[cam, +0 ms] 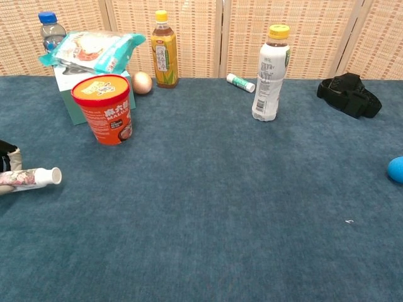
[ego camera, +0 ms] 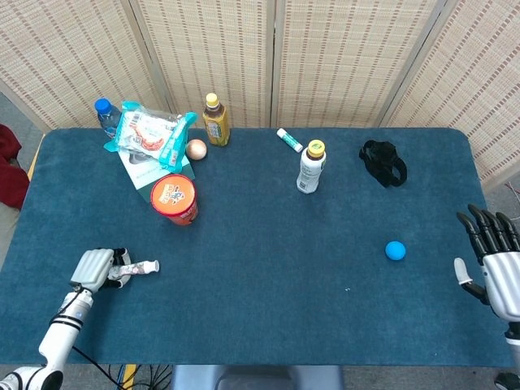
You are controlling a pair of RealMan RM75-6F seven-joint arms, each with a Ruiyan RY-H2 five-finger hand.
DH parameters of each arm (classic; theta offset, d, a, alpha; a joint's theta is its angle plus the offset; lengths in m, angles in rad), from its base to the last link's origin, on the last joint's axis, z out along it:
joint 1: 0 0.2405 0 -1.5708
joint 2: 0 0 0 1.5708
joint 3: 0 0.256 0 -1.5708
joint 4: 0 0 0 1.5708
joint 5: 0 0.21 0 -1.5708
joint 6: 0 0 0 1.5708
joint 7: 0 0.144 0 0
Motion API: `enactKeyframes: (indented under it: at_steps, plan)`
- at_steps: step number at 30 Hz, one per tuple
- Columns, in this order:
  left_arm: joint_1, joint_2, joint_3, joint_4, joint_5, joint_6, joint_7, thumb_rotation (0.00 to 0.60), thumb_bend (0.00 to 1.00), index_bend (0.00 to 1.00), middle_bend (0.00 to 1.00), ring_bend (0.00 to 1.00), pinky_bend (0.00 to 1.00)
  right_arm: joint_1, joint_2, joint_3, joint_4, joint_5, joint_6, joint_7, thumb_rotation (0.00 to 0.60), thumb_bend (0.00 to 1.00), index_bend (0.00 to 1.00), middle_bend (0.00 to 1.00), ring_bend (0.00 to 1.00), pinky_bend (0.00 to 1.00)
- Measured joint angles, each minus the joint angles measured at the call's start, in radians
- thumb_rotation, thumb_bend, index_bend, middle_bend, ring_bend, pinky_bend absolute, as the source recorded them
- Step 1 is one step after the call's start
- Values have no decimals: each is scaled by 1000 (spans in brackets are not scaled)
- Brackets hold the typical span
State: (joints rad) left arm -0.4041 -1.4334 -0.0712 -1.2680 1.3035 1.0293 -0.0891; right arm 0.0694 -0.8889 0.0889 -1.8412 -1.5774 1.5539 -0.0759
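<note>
My left hand (ego camera: 93, 268) is at the near left of the blue table and grips a small white tube (ego camera: 138, 267) with a printed label, which points right. The chest view catches the tube (cam: 28, 178) at its left edge, its capped end tipped slightly up, with only the hand's fingertips (cam: 7, 154) showing. My right hand (ego camera: 491, 260) hovers at the table's right edge, fingers spread and holding nothing. A blue ball (ego camera: 395, 250) lies on the cloth a little to its left, and the ball (cam: 397, 169) also shows at the chest view's right edge.
An orange cup-noodle tub (ego camera: 174, 199), a teal box (ego camera: 138, 166) with a snack bag (ego camera: 150, 130), a blue-capped water bottle (ego camera: 104, 115), an egg (ego camera: 196, 149) and a tea bottle (ego camera: 215, 120) crowd the far left. A white bottle (ego camera: 309, 167), a small tube (ego camera: 289, 140) and a black strap (ego camera: 383, 162) lie farther right.
</note>
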Motion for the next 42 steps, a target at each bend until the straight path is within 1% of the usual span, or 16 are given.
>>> enactKeyframes:
  at_steps: [4, 9, 17, 24, 28, 30, 34, 39, 42]
  plan:
    - [-18, 53, -3, -19, 55, -2, -87, 600, 439, 583, 637, 487, 392, 21, 20, 0, -23, -33, -22, 0, 600, 409, 61, 45, 0, 40]
    - [-51, 148, -7, -91, 126, -9, -208, 600, 447, 588, 645, 500, 416, 73, 48, 3, -62, -96, -75, -1, 600, 423, 61, 54, 0, 40]
    - [-130, 303, -17, -244, 216, -54, -381, 600, 447, 588, 646, 500, 416, 198, 81, 20, -143, -199, -208, -5, 600, 594, 66, 80, 0, 40]
    - [-207, 375, -25, -346, 265, -102, -442, 600, 448, 590, 655, 504, 416, 327, 68, 50, -205, -249, -346, -19, 600, 720, 125, 109, 0, 40]
    - [-242, 392, -33, -381, 266, -133, -449, 600, 448, 598, 664, 514, 420, 407, 23, 75, -233, -246, -429, -50, 598, 746, 161, 114, 0, 42]
    - [-261, 402, -40, -402, 259, -151, -450, 600, 448, 600, 666, 516, 423, 435, 1, 84, -244, -235, -461, -70, 578, 753, 173, 114, 0, 42]
    - [-292, 419, -57, -437, 231, -182, -451, 600, 448, 605, 671, 520, 423, 490, -46, 105, -262, -185, -525, -111, 498, 754, 195, 113, 0, 42]
    - [-331, 436, -80, -471, 184, -231, -470, 600, 451, 609, 675, 521, 426, 547, -103, 127, -264, -124, -579, -153, 464, 756, 215, 103, 0, 41]
    - [-353, 438, -92, -479, 163, -254, -477, 600, 453, 610, 676, 522, 427, 579, -139, 135, -256, -92, -608, -192, 458, 757, 217, 101, 0, 36]
